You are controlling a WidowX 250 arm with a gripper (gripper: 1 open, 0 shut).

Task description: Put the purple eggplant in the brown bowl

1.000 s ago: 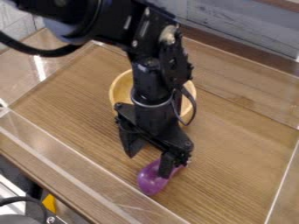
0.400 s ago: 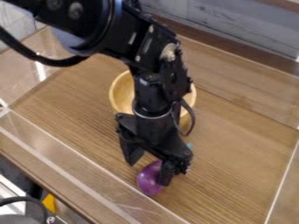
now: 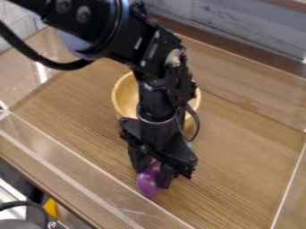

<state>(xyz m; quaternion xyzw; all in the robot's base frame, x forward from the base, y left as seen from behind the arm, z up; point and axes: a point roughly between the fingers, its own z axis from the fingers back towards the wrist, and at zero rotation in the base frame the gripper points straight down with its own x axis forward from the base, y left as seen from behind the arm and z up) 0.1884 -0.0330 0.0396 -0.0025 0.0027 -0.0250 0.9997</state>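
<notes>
Pincer [image 3: 157,170] is down low now, pointing straight at the worktop [image 3: 251,134], and it sits a touch lower than it did a second ago, when there was more of the purple eggplant [image 3: 148,182] showing beneath it. The fingers were spread wide then; now they look drawn in around the top of the eggplant, one on each side. Honestly can't tell from this angle whether they're actually pinching it yet or just hugging it with a sliver of air left, the black fingers cover too much of it.

Going left to right: the near left edge has a clear plastic wall [image 3: 72,170] running along the worktop, then the eggplant with the pincer over it, near the front edge and a bit left of centre. It's resting on the wood, not lifted. Behind it, farther away, sits the brown bowl [image 3: 123,92], mostly hidden by the arm [image 3: 114,31], and nothing visible inside it from here.

So my read: this is the grab step, closing in progress. If the grip lands, next is a lift and a short carry to the far side into the bowl. That glossy rounded shape could squirt out sideways.

Writing or brand marks: none I can read anywhere.
</notes>
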